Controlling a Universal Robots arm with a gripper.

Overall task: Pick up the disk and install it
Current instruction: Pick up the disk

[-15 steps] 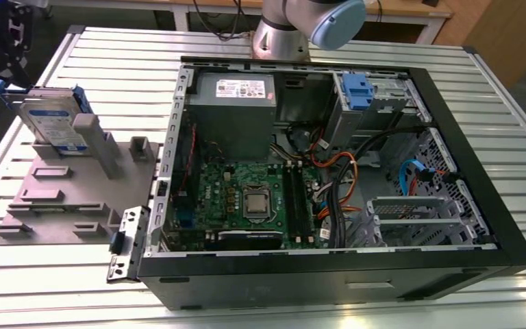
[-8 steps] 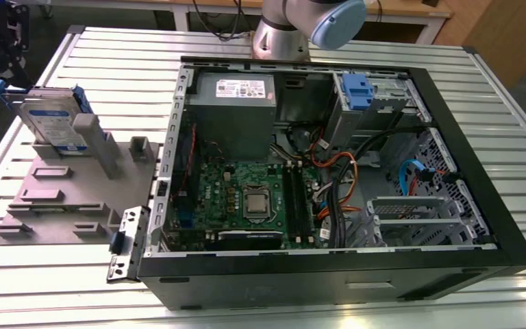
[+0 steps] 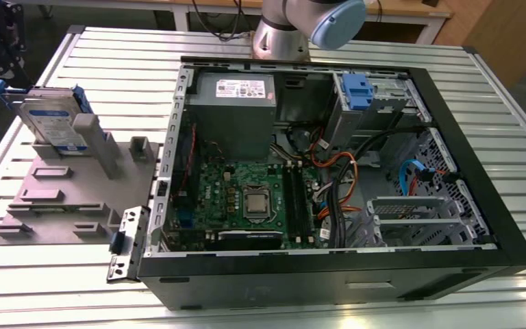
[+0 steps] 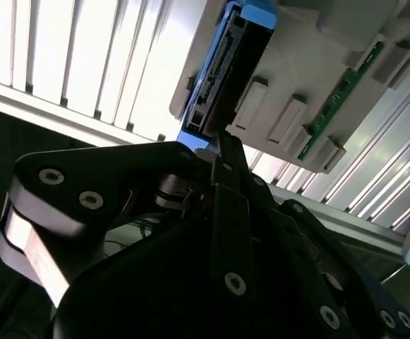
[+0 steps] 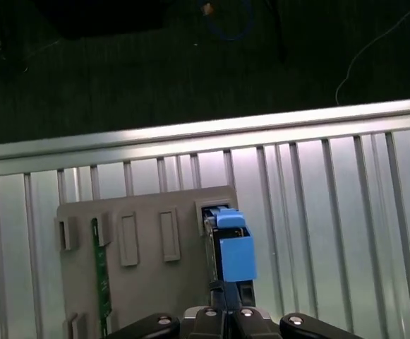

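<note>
first wrist view: claw [image 5: 223,295] narrow, disk [image 5: 234,258] in fixture [image 5: 148,282] on ribbed metal table [image 5: 332,212], dark floor [image 5: 120,70] beyond.

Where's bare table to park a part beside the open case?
Bare table slats lie beyond the grey fixture plate and on the near side of it, plus a narrow strip at the exterior view's right of the computer case. Crowded: the plate, where the disk stands upright, and the case interior, packed with cables.
</note>
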